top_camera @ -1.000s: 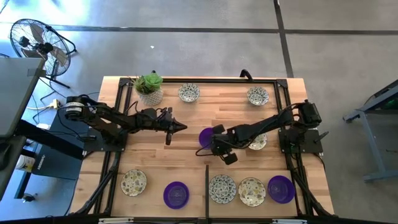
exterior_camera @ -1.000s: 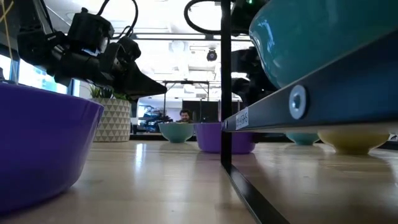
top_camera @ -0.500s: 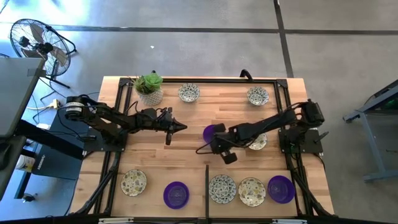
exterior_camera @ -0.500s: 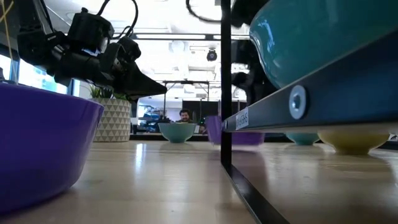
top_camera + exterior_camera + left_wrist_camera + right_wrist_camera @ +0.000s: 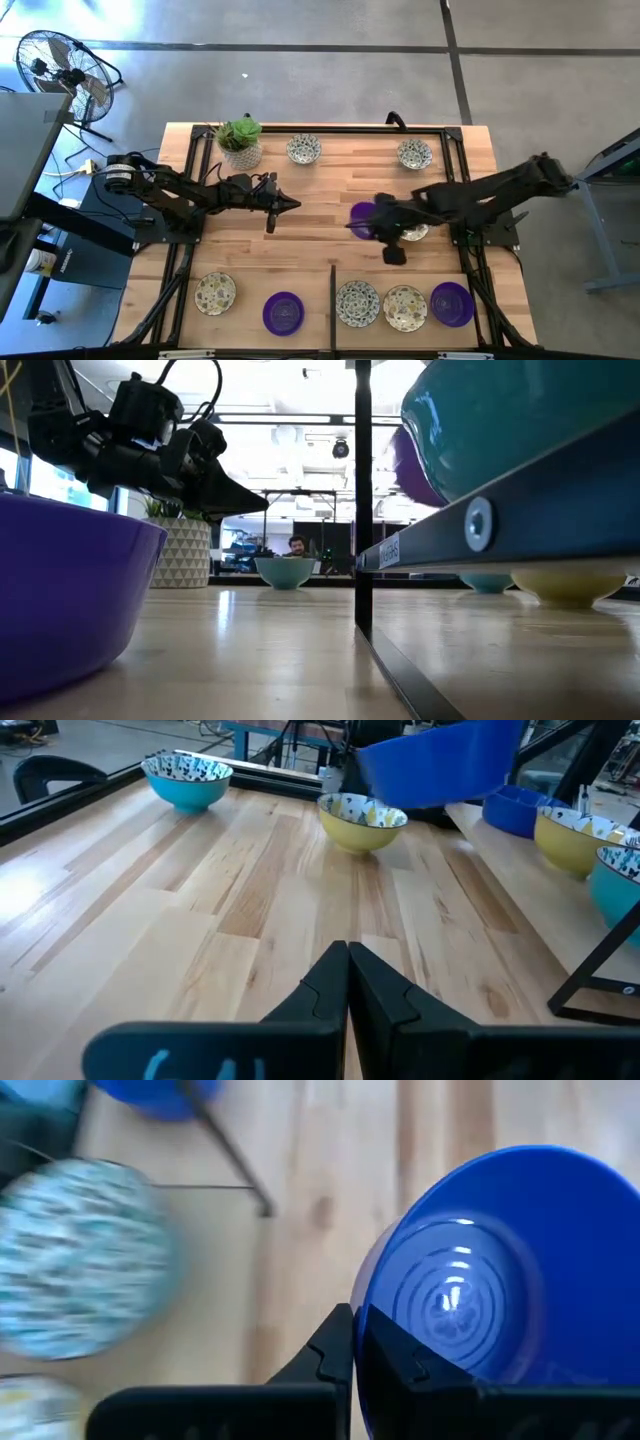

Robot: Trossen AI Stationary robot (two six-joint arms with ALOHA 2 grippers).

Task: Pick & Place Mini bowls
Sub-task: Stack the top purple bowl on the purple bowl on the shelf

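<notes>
From above, at the table's 10 o'clock we see the pale patterned pot with a green plant (image 5: 241,143), and just past it, near 11, a speckled cream mini bowl (image 5: 303,149). The left gripper (image 5: 287,204) hangs over the bare wood left of centre, its fingers pressed together with nothing between them. Right of centre, the right gripper (image 5: 362,227) is clamped on the rim of a glossy purple mini bowl (image 5: 364,217), held clear of the light wooden table (image 5: 310,250); in the low view that bowl (image 5: 412,468) shows raised high. Along the 6 o'clock edge sit a speckled bowl (image 5: 215,292), a purple one (image 5: 283,312), two speckled ones and another purple bowl (image 5: 451,303). One more speckled bowl (image 5: 414,153) sits near 1 o'clock
</notes>
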